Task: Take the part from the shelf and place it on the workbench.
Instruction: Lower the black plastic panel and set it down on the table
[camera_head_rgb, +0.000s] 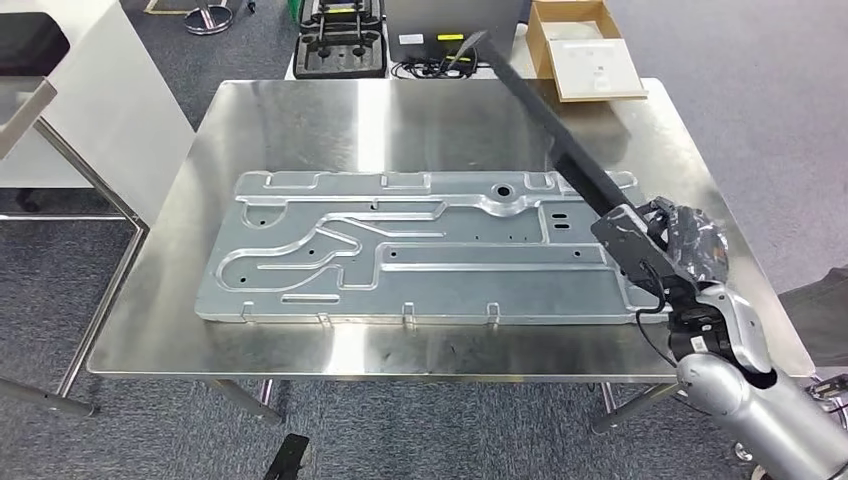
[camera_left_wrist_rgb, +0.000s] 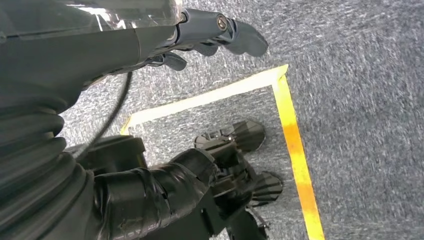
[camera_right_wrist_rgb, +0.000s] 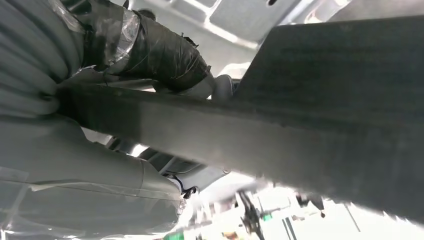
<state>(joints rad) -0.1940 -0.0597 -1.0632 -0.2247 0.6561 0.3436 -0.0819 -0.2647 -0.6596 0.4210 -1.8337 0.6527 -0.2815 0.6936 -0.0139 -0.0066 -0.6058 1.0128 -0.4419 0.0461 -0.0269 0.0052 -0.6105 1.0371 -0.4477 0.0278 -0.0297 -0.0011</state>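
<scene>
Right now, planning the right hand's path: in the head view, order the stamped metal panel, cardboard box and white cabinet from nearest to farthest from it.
From the right hand:
1. Stamped metal panel, right beside it on the table.
2. Cardboard box, beyond the table's far edge.
3. White cabinet, far left.

tabletop: bare reflective metal on metal legs | on it: panel, large stamped grey sheet, flat, lengthwise, near the middle | under it: grey carpet

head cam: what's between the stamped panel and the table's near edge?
Nothing: a bare strip of workbench runs along the near side of the stamped metal panel, as the head view shows.
</scene>
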